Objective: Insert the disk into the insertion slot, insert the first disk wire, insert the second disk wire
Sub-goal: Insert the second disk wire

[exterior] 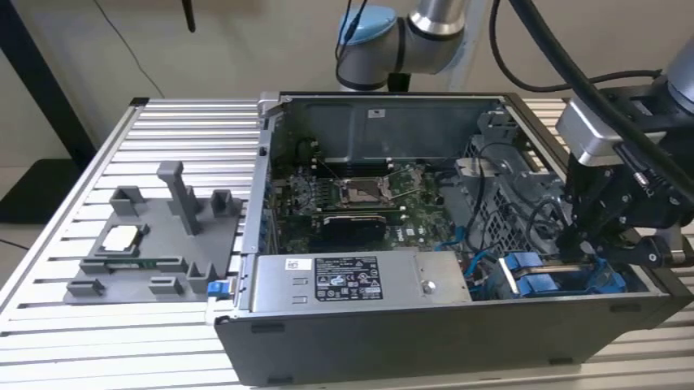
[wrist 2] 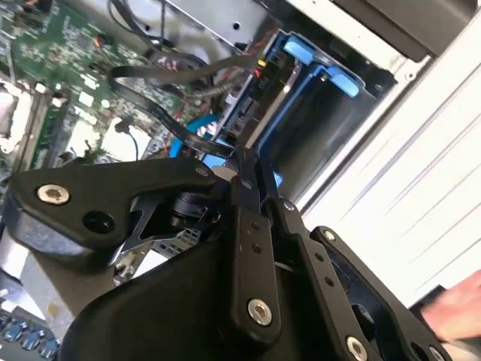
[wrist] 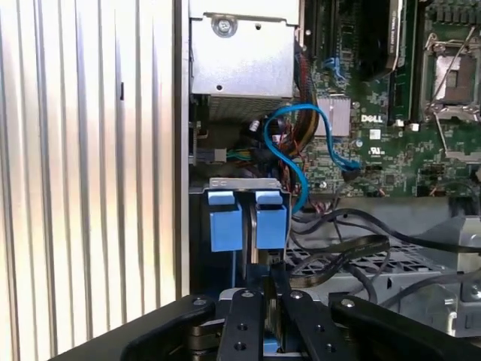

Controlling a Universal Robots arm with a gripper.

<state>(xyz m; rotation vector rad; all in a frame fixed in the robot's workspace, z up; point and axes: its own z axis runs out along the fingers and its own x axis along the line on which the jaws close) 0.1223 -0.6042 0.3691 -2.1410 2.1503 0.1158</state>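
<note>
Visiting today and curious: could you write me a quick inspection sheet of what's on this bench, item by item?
Surface: ribbed metal table carrying an open computer case.
Job's things: two blue-fronted carriers sit side by side in the drive cage; which one holds the disk cannot be told.
Clutter: grey fixture tray on the exterior view's left, holding small parts.
Grippers: gripper shut on a flat black cable above the cage.
Cables: blue cable looping beside the power supply; black wires over the perforated metal beside the motherboard.
Surroundings: robot arm base behind the case, plain wall.
</note>
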